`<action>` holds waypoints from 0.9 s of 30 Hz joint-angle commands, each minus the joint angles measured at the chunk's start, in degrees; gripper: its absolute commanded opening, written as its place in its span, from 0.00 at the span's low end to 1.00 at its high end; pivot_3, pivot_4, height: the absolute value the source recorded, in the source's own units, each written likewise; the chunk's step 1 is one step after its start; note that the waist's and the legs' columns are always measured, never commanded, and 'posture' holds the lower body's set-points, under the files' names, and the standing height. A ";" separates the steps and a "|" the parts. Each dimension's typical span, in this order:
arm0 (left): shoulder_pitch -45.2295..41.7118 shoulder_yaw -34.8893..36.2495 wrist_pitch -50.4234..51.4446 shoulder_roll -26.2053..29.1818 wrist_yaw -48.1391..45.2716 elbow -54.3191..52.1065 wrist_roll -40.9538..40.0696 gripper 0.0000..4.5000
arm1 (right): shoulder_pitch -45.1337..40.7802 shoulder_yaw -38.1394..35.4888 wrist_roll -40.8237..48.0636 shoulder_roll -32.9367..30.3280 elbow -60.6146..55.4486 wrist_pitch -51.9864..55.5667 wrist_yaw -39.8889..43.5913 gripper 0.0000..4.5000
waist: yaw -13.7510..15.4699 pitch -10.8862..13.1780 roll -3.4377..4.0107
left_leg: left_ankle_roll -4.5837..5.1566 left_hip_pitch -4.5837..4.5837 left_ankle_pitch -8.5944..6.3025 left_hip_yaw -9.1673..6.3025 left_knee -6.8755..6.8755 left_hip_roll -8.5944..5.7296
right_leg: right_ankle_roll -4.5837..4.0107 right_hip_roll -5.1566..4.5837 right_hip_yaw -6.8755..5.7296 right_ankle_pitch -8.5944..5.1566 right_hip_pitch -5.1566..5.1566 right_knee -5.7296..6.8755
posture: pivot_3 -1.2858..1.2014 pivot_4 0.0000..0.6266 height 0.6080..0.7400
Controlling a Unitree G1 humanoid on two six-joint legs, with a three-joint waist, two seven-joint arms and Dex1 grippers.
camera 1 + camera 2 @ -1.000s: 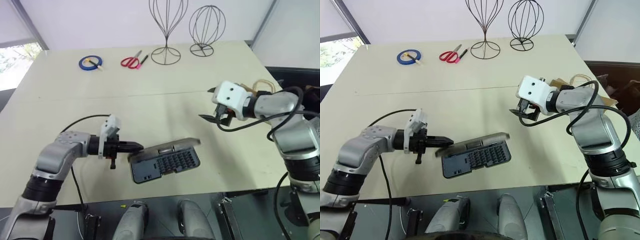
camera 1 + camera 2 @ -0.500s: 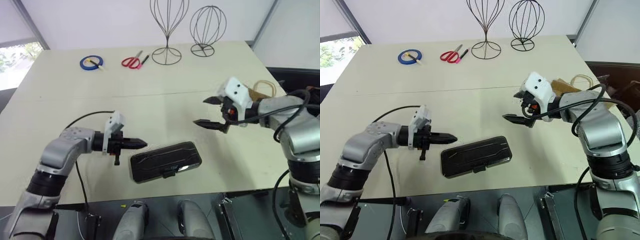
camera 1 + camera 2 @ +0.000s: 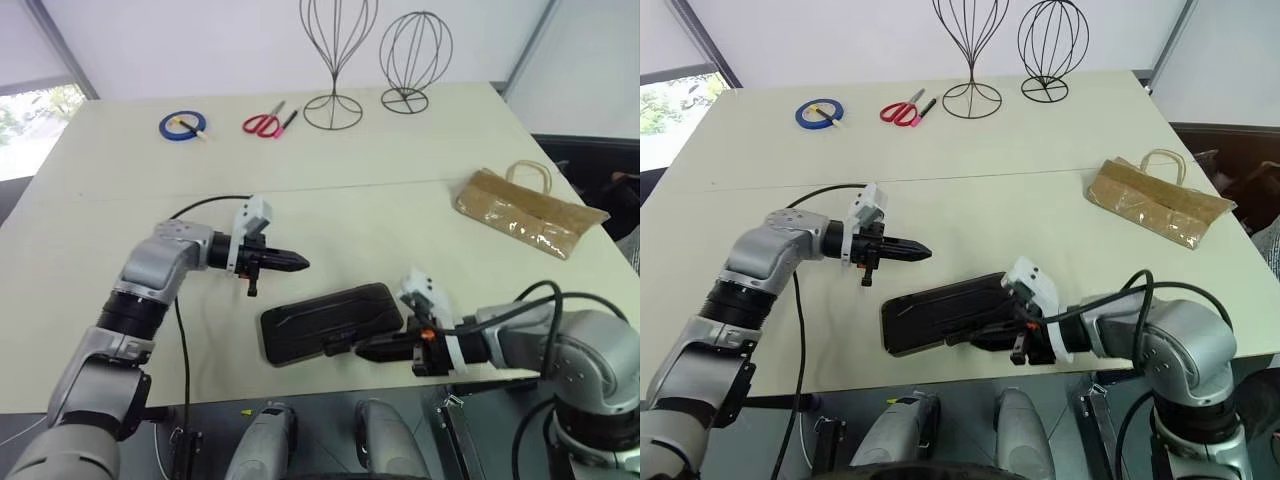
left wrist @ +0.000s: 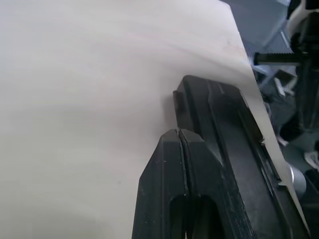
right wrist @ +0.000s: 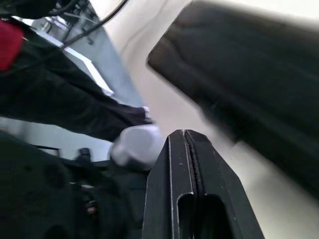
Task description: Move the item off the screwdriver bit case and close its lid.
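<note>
The screwdriver bit case lies flat near the table's front edge, its dark lid down over the tray. The item, a crumpled brown paper bag with beige loop handles, rests on the table far to the right, well apart from the case. My left gripper is shut and hovers just behind the case's left end, pointing right. My right gripper is shut too, low at the case's front edge beside the small latch tab. In the left wrist view the case runs along beside the shut fingers.
A blue tape roll, red scissors and two wire stands line the far side of the table. The table's front edge runs close below the case.
The half-raised lid has dropped shut over the tray. My right arm swung from the right side of the table down to the case's front edge and shut. My left gripper moved forward and right.
</note>
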 commanded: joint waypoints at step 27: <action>-5.87 -7.36 -22.18 -15.11 -3.15 22.79 16.68 0.00 | 12.25 10.38 58.31 5.45 10.08 -23.57 -84.99 0.01 | -0.22 -0.02 -0.02 | 0.04 0.03 0.01 0.01 0.03 0.01 | 0.02 0.03 0.02 0.00 0.03 0.06 | 0.52 0.24 1.00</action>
